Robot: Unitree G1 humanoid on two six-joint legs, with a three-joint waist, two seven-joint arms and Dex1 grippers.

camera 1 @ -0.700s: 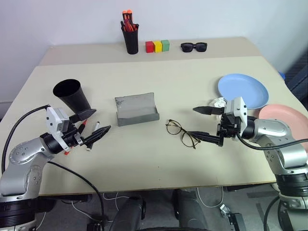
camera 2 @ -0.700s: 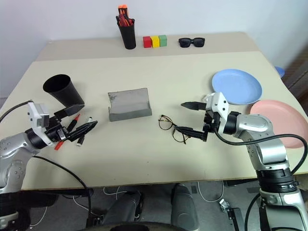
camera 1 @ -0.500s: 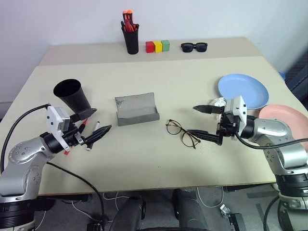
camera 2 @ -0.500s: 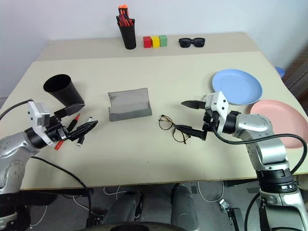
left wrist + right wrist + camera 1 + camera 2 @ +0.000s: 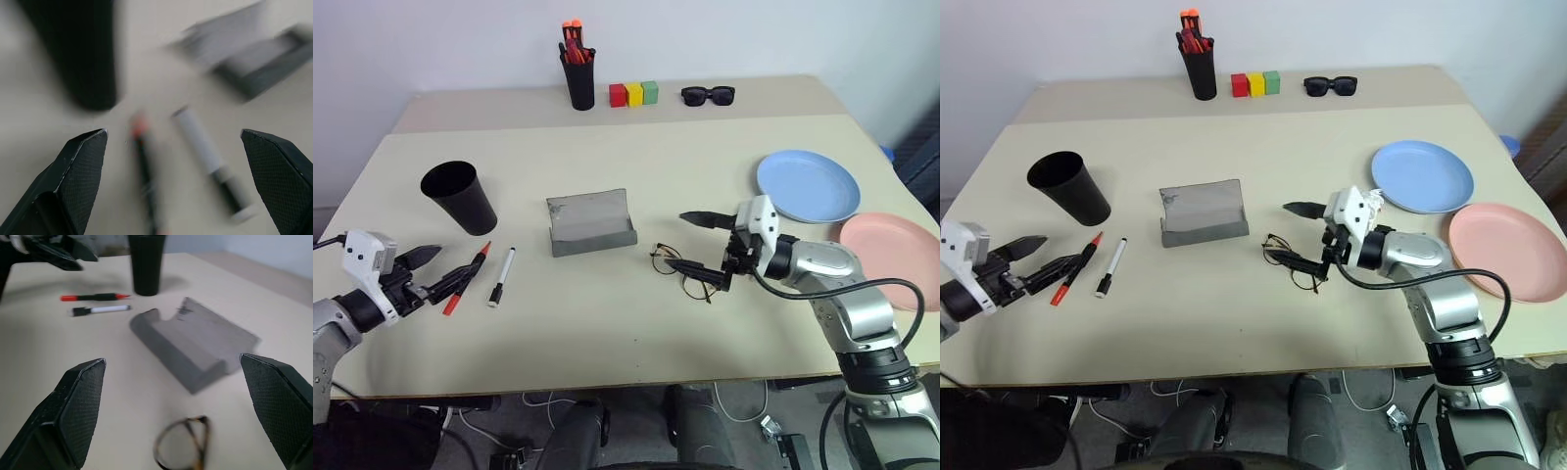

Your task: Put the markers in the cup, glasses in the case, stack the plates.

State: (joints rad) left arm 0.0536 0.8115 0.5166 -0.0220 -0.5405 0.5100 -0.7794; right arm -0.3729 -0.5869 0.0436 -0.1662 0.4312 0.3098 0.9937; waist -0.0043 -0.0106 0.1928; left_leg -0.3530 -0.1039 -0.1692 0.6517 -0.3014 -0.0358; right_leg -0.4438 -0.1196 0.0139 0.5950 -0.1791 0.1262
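Observation:
The red marker (image 5: 467, 277) and the white marker (image 5: 502, 275) lie side by side on the table, just in front of the black cup (image 5: 460, 196). My left gripper (image 5: 448, 266) is open, just left of the red marker and holding nothing. The grey case (image 5: 591, 223) stands open at the centre. The glasses (image 5: 683, 272) lie to its right. My right gripper (image 5: 675, 240) is open over them, with its lower finger at the frame; contact is unclear. The blue plate (image 5: 808, 186) and pink plate (image 5: 891, 262) lie apart at the right.
A black pen holder (image 5: 578, 73) with orange-red pens, three coloured blocks (image 5: 634, 94) and black sunglasses (image 5: 708, 95) line the far edge. The pink plate reaches the table's right edge. Bare tabletop runs along the front.
My left gripper has drawn back to the left, off the markers, which now lie uncovered. My right gripper has moved left, over the glasses.

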